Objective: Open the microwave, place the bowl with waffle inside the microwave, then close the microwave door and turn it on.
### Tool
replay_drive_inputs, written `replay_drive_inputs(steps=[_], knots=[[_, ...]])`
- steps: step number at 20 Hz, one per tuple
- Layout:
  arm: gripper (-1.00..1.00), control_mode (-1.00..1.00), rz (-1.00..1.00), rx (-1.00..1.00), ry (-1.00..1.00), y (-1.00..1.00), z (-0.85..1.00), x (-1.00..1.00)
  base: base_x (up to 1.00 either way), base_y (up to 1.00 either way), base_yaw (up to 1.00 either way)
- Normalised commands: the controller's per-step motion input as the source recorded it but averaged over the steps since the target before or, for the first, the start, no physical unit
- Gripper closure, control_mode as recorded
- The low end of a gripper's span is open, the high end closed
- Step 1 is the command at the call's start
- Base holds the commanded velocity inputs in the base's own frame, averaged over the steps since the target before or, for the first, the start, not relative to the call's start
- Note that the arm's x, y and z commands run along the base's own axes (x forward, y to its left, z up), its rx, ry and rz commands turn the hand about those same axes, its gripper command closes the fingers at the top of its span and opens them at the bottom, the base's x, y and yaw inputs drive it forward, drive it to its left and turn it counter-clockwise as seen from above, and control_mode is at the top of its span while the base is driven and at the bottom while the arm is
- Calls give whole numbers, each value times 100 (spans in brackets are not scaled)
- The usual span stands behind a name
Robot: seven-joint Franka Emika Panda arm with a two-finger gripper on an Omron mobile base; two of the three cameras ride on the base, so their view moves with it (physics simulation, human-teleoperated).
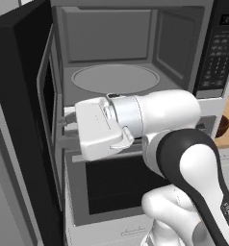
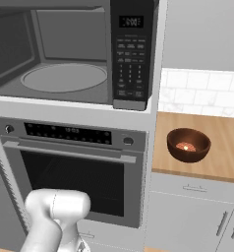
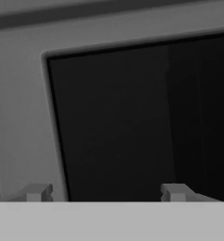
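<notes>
The microwave (image 1: 131, 33) stands open, its grey cavity and round turntable (image 2: 65, 77) bare. The microwave door (image 1: 20, 96) is swung out to the left. My gripper (image 1: 66, 124) points at the door's inner side, just below the cavity's front left corner. In the hand view the door's dark window (image 3: 132, 122) is close ahead, and my gripper (image 3: 105, 193) is open, its fingertips (image 3: 36, 192) wide apart with nothing between them. The reddish-brown bowl (image 2: 188, 144) sits on the wooden counter to the right with the small orange waffle (image 2: 184, 146) inside it. Its edge (image 1: 223, 126) shows past my arm.
A silver oven (image 2: 72, 167) with a horizontal handle sits directly under the microwave. The keypad panel (image 2: 130, 54) is on the microwave's right side. The wooden counter (image 2: 222, 147) runs along a white tiled wall, with grey cabinet doors (image 2: 197, 216) below it.
</notes>
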Motion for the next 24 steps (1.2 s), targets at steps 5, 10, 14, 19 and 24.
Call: replay_drive_inputs(steps=[5,10,14,19,24], knots=[[-100,-100,0,0,0,12,0,0,0,0,0],[-100,-100,0,0,0,-1,-2,0,0,0,0],[-100,-100,-1,0,0,-10,0,0,0,0,0],[-100,-100,-17,0,3,-87,0,0,0,0,0],[-100,-100,-30,0,18,-100,1,0,0,0,0]])
